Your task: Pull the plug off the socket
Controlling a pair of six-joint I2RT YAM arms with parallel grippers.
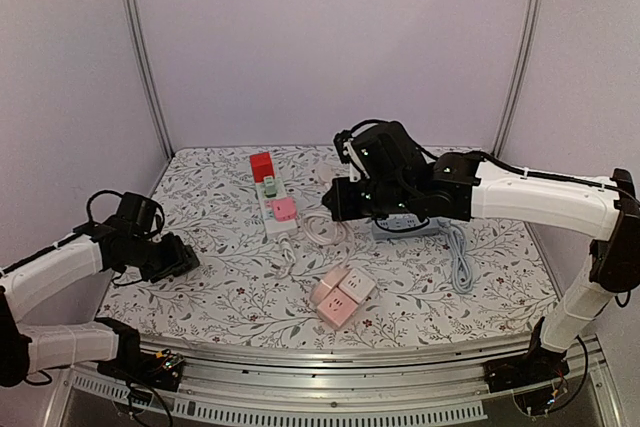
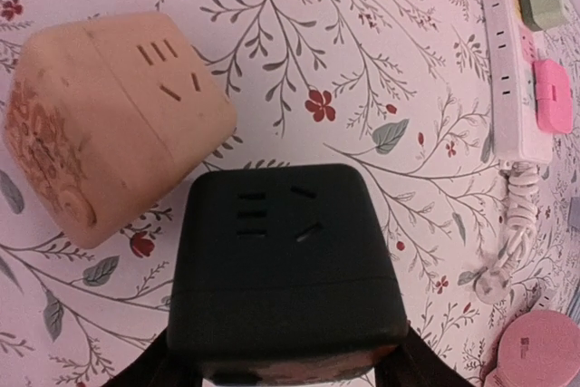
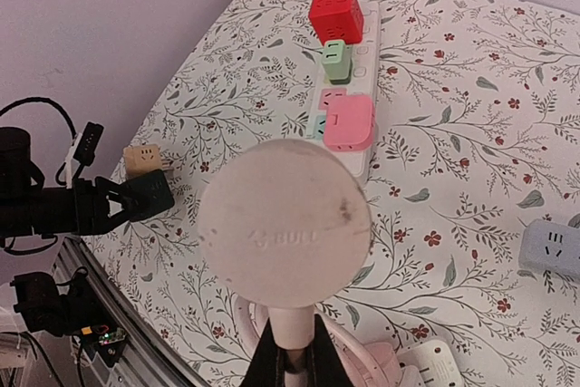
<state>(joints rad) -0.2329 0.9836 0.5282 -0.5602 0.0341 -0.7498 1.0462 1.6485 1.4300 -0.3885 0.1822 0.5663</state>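
Observation:
My right gripper (image 3: 292, 360) is shut on the neck of a round pale-pink plug (image 3: 285, 224) marked BULL and holds it in the air, apart from any socket. In the top view that gripper (image 1: 335, 199) hovers just right of the white power strip (image 1: 275, 205). The plug's pale cable (image 1: 322, 232) trails down to the table. My left gripper (image 2: 281, 351) is shut on a black cube socket (image 2: 281, 260) at the left of the table (image 1: 178, 257). A tan cube socket (image 2: 109, 115) lies beside the black one.
The power strip (image 3: 353, 111) carries a red cube (image 3: 335, 14), a green adapter (image 3: 337, 61) and a pink adapter (image 3: 349, 121). Pink cube sockets (image 1: 340, 297) lie at front centre. A grey socket (image 3: 553, 246) with a grey cable (image 1: 460, 257) lies at the right.

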